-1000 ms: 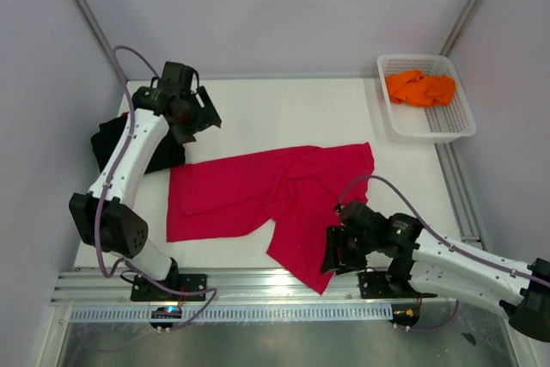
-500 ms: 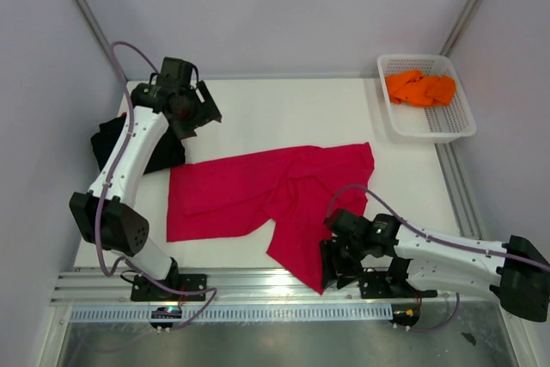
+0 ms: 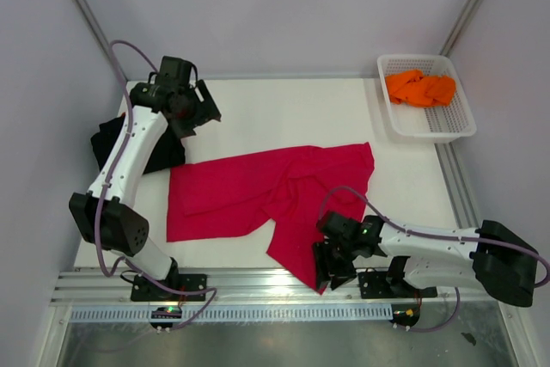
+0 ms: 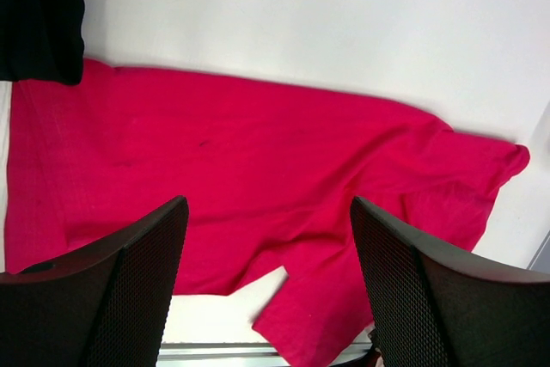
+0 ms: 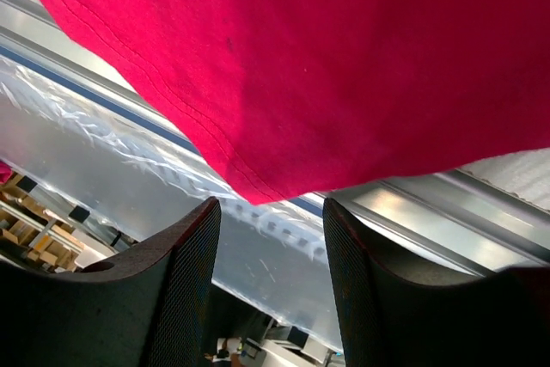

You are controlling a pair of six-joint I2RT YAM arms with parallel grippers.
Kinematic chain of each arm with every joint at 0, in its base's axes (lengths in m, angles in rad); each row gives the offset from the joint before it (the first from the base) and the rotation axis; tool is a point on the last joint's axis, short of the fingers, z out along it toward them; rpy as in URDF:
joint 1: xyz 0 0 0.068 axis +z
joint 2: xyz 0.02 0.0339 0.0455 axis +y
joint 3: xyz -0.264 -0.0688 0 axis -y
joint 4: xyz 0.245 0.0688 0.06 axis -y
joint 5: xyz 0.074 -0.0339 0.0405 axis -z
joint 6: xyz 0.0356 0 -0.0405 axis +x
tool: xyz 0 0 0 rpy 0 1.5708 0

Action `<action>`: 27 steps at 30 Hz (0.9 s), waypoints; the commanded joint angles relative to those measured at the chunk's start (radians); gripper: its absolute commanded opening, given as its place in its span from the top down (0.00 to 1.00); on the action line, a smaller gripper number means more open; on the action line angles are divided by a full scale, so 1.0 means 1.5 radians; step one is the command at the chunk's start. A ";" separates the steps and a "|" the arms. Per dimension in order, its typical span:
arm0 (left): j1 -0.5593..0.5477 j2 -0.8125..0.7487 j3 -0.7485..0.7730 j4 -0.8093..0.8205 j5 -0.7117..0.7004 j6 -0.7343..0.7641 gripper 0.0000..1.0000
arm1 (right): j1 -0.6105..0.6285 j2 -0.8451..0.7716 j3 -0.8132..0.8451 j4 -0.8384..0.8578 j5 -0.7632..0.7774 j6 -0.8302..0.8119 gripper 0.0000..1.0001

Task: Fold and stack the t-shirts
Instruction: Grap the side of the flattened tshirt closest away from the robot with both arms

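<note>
Right claw low at the near edge of the worktop, by the near corner of the crimson t-shirt. Wrist view: fingers apart, nothing pinched between them. The stitched corner hem of the crimson t-shirt sits just past the fingertips of the right claw. That corner overhangs the metal rail along the near edge.

Crimson t-shirt spread across the middle of the worktop, not flat. Creases and a folded-over flap toward the right half. Left part lies smoother.

Left of it, toward the far-left corner: black t-shirt, bunched, partly under the left arm. Its edge meets the crimson cloth's far-left corner in the left wrist view.

Left claw raised above the far-left worktop, clear of all cloth. Fingers wide apart, holding nothing. Its camera looks down on the crimson t-shirt, seen past the left claw.

Far-right corner: white mesh basket with an orange t-shirt crumpled inside, at the far end.
</note>
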 commanded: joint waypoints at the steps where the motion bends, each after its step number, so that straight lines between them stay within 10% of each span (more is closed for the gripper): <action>1: 0.006 0.002 0.028 -0.004 0.005 0.019 0.21 | 0.014 0.036 -0.004 0.077 0.002 0.017 0.44; 13: 0.022 -0.003 0.039 -0.014 0.002 0.031 0.21 | 0.060 0.098 0.008 0.121 0.018 0.037 0.44; 16: 0.022 -0.003 0.037 -0.014 0.003 0.031 0.21 | 0.061 0.097 0.008 0.122 0.022 0.036 0.55; 19: 0.022 -0.004 0.037 -0.014 0.002 0.031 0.21 | 0.061 0.084 0.007 0.123 0.032 0.037 0.90; 27: 0.024 -0.004 0.034 -0.015 0.004 0.031 0.21 | 0.061 0.065 0.023 0.096 0.074 0.035 0.97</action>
